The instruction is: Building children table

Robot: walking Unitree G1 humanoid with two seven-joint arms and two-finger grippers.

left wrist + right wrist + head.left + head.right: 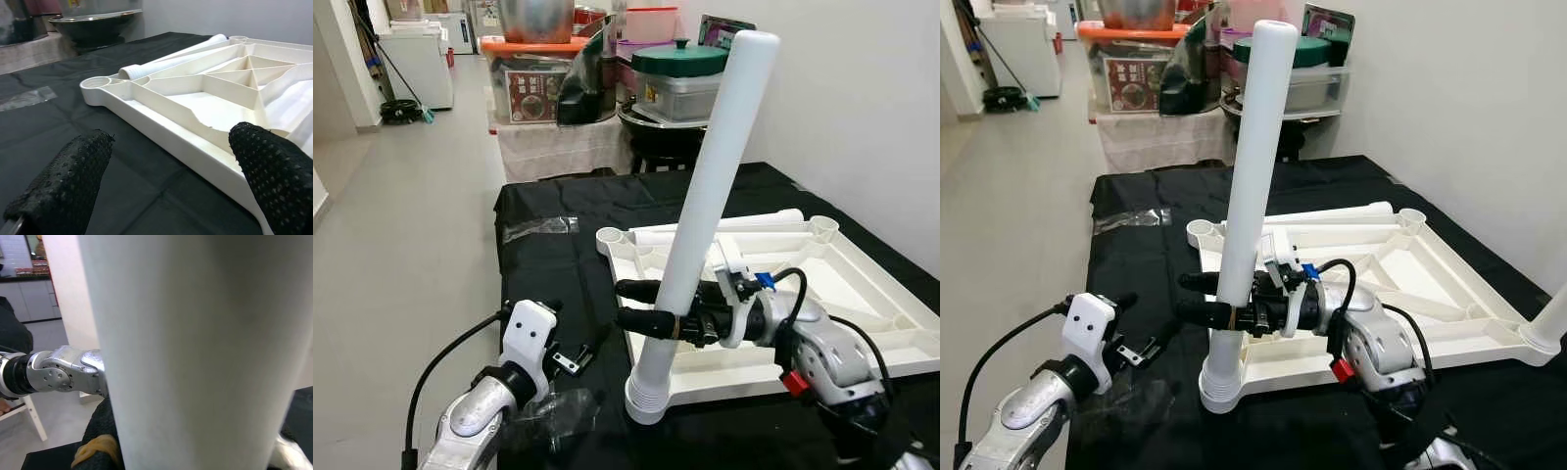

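Observation:
The white plastic tabletop [862, 284] lies upside down on a black-covered table [548, 264]. A long white table leg [715, 186] stands tilted in the tabletop's near-left corner socket [648, 397]. My right gripper [644, 305] is shut on the leg low down, one black finger on each side. The leg's surface [195, 352] is very close in the right wrist view. A second leg [724, 230] lies along the tabletop's far edge. Another leg [1549, 318] rises at the near-right corner. My left gripper [578, 354] is open, well above the cloth, left of the tabletop [215, 105].
Clear plastic wrap [538, 227] lies on the cloth at the far left, and more crumpled plastic [558, 406] lies near my left arm. Storage boxes and pots [675, 73] stand behind the table. A white wall runs along the right, open floor [401, 245] on the left.

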